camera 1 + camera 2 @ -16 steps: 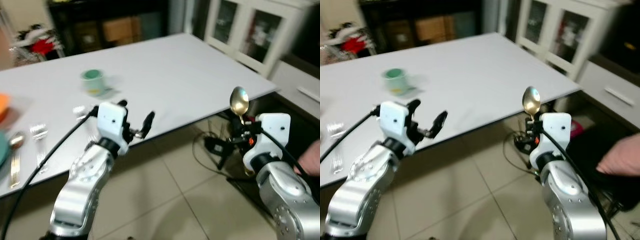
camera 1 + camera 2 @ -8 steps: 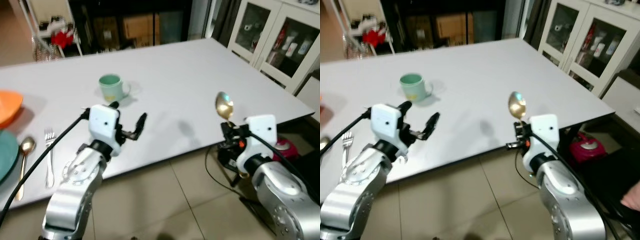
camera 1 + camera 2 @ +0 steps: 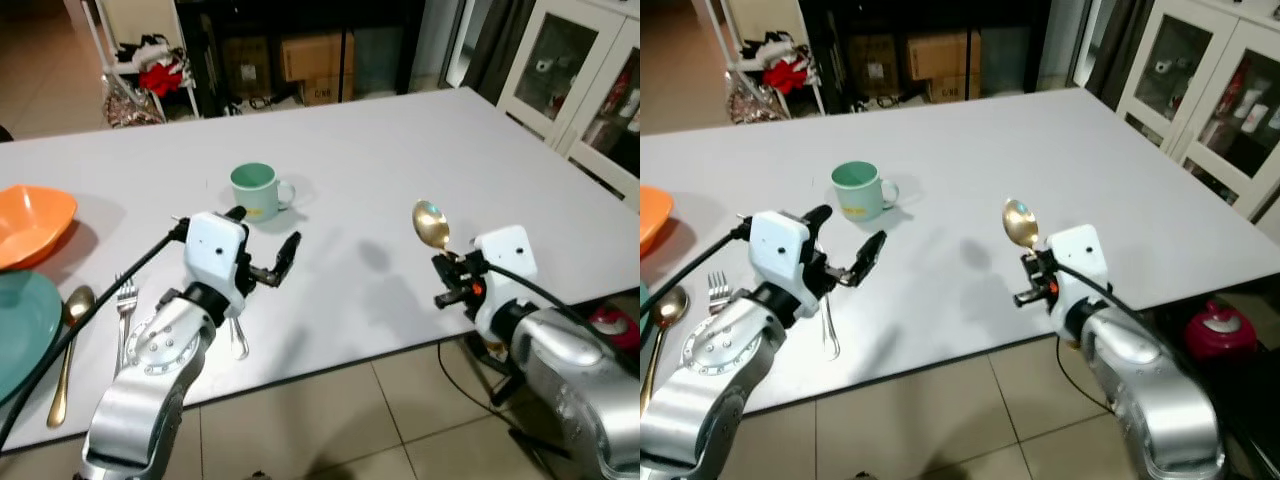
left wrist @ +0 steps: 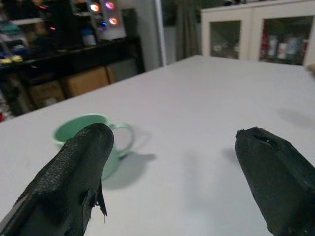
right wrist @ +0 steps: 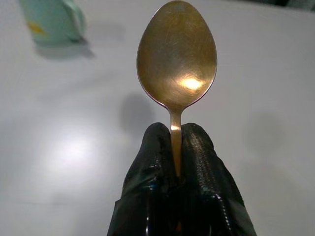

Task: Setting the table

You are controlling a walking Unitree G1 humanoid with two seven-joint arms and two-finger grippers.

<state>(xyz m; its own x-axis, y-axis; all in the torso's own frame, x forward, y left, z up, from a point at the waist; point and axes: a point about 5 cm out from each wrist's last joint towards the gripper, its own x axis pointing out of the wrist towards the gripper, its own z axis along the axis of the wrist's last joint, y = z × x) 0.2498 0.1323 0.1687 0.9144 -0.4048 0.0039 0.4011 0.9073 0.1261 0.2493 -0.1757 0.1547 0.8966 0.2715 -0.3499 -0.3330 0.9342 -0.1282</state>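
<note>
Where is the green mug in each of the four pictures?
Left eye view: green mug, upper middle, beyond the left hand.
Right eye view: left of centre.
Left wrist view: behind one black finger, mug at.
Right wrist view: blurred, top corner.
Shared landmark: the white table.

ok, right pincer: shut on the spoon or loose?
Shut. In the right wrist view both black fingers press against the neck of the gold spoon, bowl pointing up. The right pincer holds it above the white table.

Left hand (image 3: 263,244) spread wide, right hand (image 5: 175,147) pinched closed.
</note>
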